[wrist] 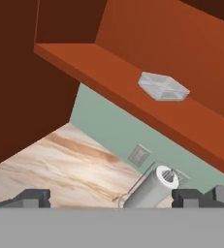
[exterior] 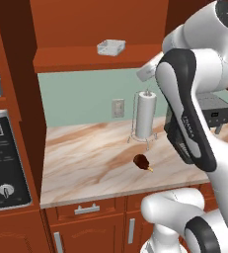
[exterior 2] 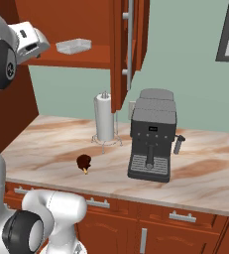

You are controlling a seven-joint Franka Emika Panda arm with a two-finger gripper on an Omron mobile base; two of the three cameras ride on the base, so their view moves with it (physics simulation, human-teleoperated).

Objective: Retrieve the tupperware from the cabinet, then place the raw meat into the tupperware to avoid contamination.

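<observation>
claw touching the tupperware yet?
Apart. In the hand view the claw is open with its fingertips at the bottom, and the tupperware sits well beyond them on the cabinet shelf, with bare shelf and wall between.

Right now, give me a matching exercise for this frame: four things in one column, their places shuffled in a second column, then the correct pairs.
Things:
1. tupperware
2. raw meat
3. paper towel roll
4. coffee machine

Places:
A. lying on the counter in front of the paper towel holder
B. on the bottom shelf of the open cabinet
C. on the counter, right of the paper towel roll
D. upright in a wire holder near the back wall

Pairs: 1-B, 2-A, 3-D, 4-C
</observation>
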